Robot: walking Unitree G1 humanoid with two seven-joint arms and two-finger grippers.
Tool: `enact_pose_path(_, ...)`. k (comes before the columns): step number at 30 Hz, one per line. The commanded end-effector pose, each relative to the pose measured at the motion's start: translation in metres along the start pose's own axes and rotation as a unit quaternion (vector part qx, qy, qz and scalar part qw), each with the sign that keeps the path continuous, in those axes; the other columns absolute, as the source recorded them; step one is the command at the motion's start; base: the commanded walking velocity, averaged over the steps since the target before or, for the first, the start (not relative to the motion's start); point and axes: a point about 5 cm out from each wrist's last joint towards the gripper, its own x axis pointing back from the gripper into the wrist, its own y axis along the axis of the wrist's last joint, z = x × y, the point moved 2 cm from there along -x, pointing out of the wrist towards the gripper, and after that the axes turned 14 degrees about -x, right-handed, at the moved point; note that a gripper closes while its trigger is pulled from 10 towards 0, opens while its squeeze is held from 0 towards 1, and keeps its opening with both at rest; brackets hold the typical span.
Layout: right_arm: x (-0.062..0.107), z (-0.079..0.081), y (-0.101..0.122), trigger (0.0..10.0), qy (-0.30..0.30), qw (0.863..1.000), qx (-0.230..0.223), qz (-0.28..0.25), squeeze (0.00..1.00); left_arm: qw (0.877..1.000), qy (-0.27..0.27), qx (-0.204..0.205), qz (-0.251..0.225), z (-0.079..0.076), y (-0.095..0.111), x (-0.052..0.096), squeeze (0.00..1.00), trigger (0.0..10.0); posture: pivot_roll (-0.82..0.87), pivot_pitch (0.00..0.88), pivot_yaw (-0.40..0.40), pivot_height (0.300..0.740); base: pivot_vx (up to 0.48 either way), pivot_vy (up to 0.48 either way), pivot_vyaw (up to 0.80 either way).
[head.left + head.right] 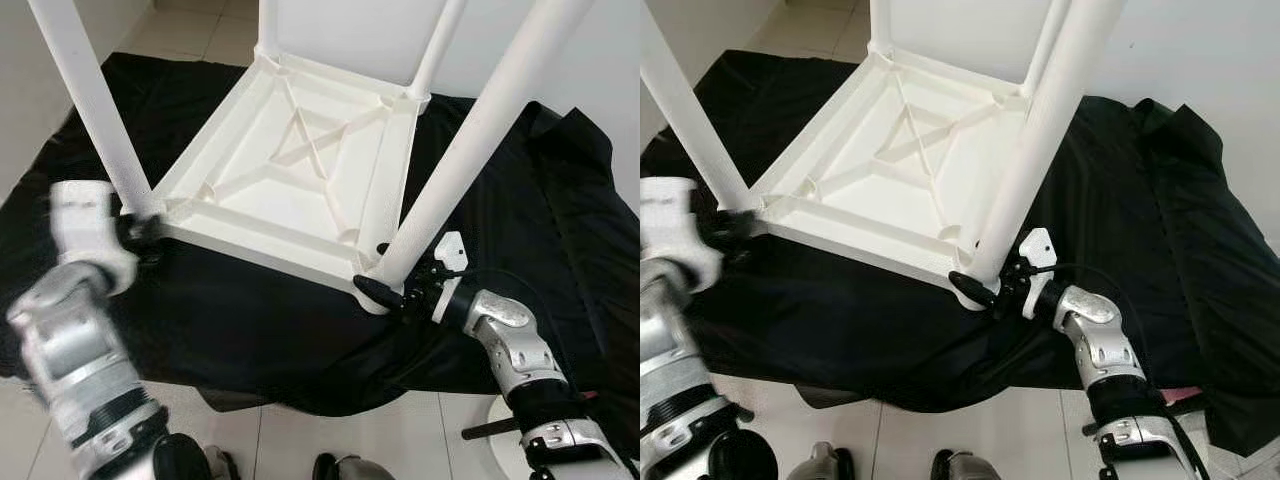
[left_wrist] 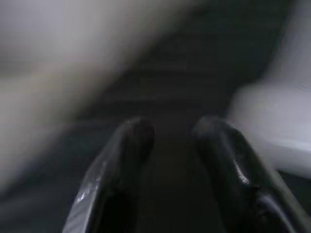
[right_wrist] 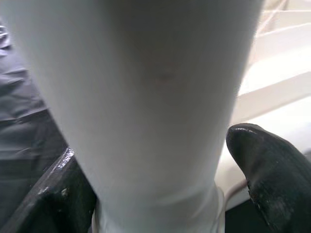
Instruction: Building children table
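Black cloth (image 1: 250,320) covers a work table on the tiled floor (image 1: 180,35); a white table (image 1: 290,170) lies upside down on it. Right pincer (image 1: 385,292) clamps the base of the near-right leg (image 1: 450,170). Left pincer (image 2: 170,141), fingers slightly parted and empty, moves fast beside the near-left leg (image 1: 95,100).

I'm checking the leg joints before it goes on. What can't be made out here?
- Leg tops: cut off by the upper edge of both eye views.
- Left gripper: left wrist view is motion-blurred.
- Near right leg socket: hidden behind the right gripper.
- Tabletop face: turned down on the black cloth.
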Motion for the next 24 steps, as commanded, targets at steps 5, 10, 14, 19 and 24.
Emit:
enact_pose_path(5,0.039,-0.010,-0.025,10.0,-0.057,0.997,-0.027,0.036,0.00,0.970,-0.113,0.064,-0.203,0.008,0.032,0.025,0.00,10.0,0.12,0.139,-0.100,0.740,0.000,0.000,0.00)
enact_pose_path(10,0.039,-0.010,-0.025,10.0,-0.057,0.997,-0.027,0.036,0.00,0.970,-0.113,0.064,-0.203,0.008,0.032,0.025,0.00,10.0,0.12,0.139,-0.100,0.740,0.000,0.000,0.00)
enact_pose_path(14,0.044,-0.012,-0.026,10.0,-0.066,0.997,-0.028,0.035,0.00,0.968,-0.138,0.038,-0.205,0.015,0.026,0.022,0.00,10.0,0.12,0.135,-0.093,0.740,0.000,0.000,0.00)
enact_pose_path(19,0.045,-0.005,-0.027,10.0,-0.070,0.997,-0.032,0.012,0.00,0.980,-0.149,-0.048,-0.126,0.045,0.007,-0.071,0.00,10.0,0.09,0.114,-0.040,0.740,0.000,0.000,0.00)
enact_pose_path(24,0.036,0.001,-0.023,10.0,-0.074,0.997,-0.033,-0.018,0.00,0.984,-0.143,-0.051,-0.096,0.021,0.010,-0.090,0.00,10.0,0.08,0.112,-0.020,0.740,0.000,0.000,0.00)
